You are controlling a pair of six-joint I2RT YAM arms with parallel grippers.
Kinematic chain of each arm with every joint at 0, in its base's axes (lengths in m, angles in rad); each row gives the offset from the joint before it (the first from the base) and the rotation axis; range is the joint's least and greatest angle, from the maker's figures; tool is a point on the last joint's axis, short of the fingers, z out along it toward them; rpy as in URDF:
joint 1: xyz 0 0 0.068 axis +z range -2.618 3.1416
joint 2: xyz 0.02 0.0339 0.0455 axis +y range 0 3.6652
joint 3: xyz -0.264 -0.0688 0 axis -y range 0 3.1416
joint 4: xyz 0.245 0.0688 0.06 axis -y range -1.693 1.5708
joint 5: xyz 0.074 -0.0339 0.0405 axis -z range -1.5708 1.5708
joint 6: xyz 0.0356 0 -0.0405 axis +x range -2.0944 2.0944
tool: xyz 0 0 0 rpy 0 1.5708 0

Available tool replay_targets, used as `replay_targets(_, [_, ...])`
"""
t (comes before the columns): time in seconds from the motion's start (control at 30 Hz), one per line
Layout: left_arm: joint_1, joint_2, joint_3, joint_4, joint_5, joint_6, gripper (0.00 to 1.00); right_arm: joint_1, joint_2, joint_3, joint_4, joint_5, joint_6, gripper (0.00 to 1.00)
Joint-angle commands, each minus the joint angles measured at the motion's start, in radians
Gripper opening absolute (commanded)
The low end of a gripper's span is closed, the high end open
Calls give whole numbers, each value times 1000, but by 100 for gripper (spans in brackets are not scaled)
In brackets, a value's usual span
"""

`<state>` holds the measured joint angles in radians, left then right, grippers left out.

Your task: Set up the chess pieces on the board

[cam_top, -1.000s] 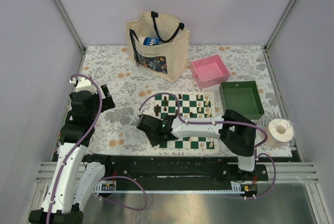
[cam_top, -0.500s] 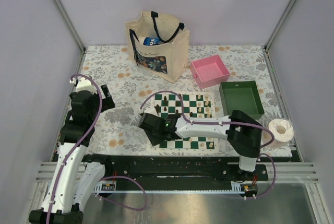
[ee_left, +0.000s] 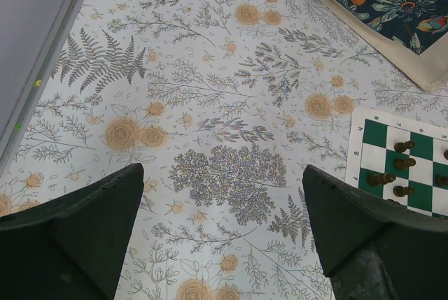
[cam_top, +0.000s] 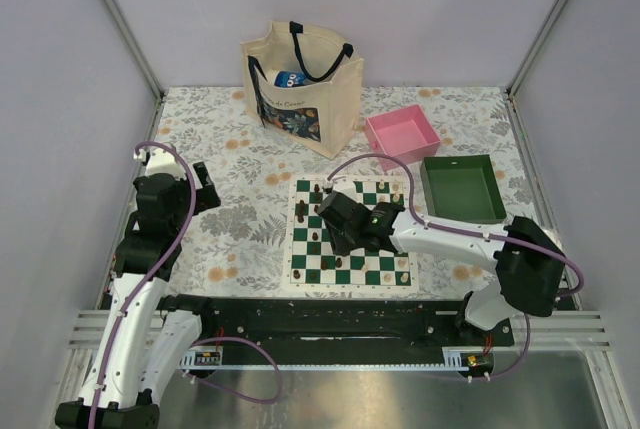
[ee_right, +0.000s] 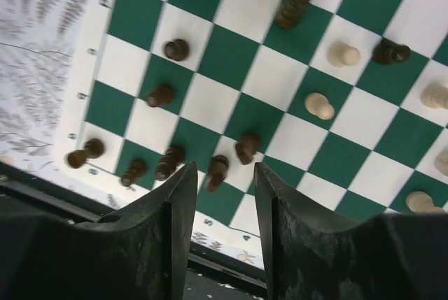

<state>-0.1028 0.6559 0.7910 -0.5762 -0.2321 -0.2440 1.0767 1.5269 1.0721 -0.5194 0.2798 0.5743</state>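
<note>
Right gripper (ee_right: 225,169) half-spread over the board (ee_right: 210,101), gripping nothing.
A dark piece (ee_right: 218,169) stands untouched between its fingers, which hide part of the board's edge; left gripper (ee_left: 222,174) spread wide.

We watched two arms, the left arm (cam_top: 125,321) and the right arm (cam_top: 440,239), both in smooth white shells broken by chunky black joint housings. Lilac cables (cam_top: 188,184) ran along each one. Up close, the left fingers (ee_left: 84,223) were dark, blunt wedges with a matte grain, and the right fingers (ee_right: 175,223) were black and tapered too. A black rail (cam_top: 330,311) carried both bases.
</note>
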Motion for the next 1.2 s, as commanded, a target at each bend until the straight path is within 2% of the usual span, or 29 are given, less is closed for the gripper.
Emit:
replay_targets(0.0, [5, -6, 13, 27, -1, -6, 99, -21, 7, -41, -10, 27, 19, 47])
replay_targets(0.47, [5, 1, 13, 27, -1, -6, 99, -29, 117, -18, 1, 10, -11, 46])
replay_targets(0.87, [5, 4, 13, 27, -1, -5, 99, -40, 142, -21, 25, 7, -19, 45])
replay_targets(0.97, [5, 4, 13, 27, -1, -5, 99, -44, 145, -20, 30, 9, -21, 43])
replay_targets(1.17, [5, 4, 14, 27, 2, -6, 99, -50, 138, -18, 33, 6, -24, 32])
